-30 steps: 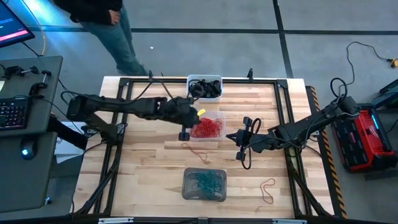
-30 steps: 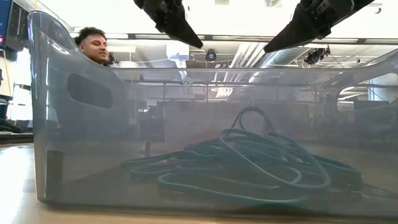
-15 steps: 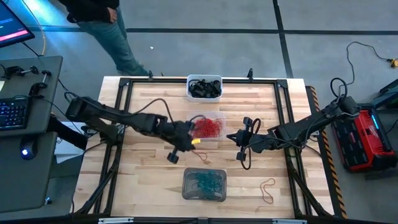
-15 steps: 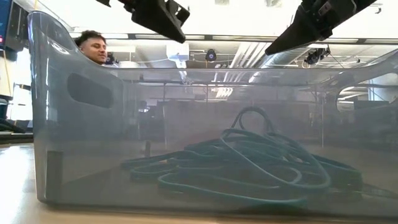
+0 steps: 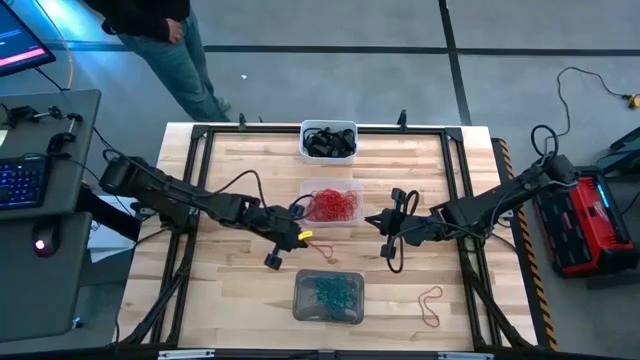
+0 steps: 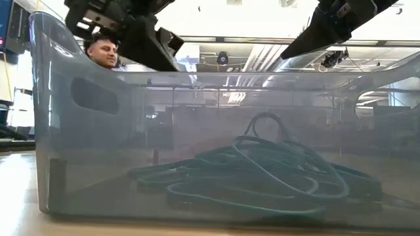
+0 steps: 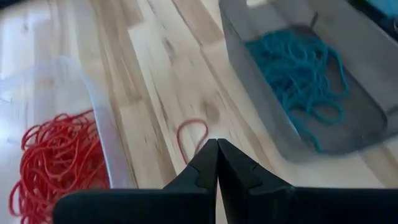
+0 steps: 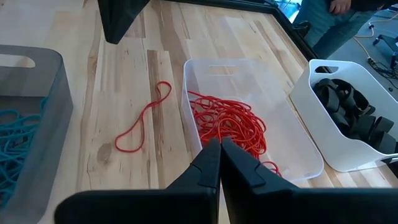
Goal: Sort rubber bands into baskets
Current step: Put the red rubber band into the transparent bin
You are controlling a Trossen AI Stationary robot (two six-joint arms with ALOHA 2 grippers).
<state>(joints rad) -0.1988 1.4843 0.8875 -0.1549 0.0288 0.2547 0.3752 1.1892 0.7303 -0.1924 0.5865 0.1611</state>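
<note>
A loose red rubber band lies flat on the bare wood between the clear basket and the grey basket. A second red band lies well off to the right, near the table's near edge.

The sorted bands sit in their tubs: a red tangle in the clear basket at the middle, teal bands in the grey basket nearer the front, and black bands in the white basket at the far edge.

The loose loop looks light, limp and thin. It would likely slide or flatten under a push rather than resist, so a pinch across one strand, with the fingertips pressed to the wood, seems the surest hold.

The left gripper hangs behind the grey basket's left end, well above that loop, with its jaws together on nothing. The right gripper waits right of the clear basket, jaws likewise together and empty.
</note>
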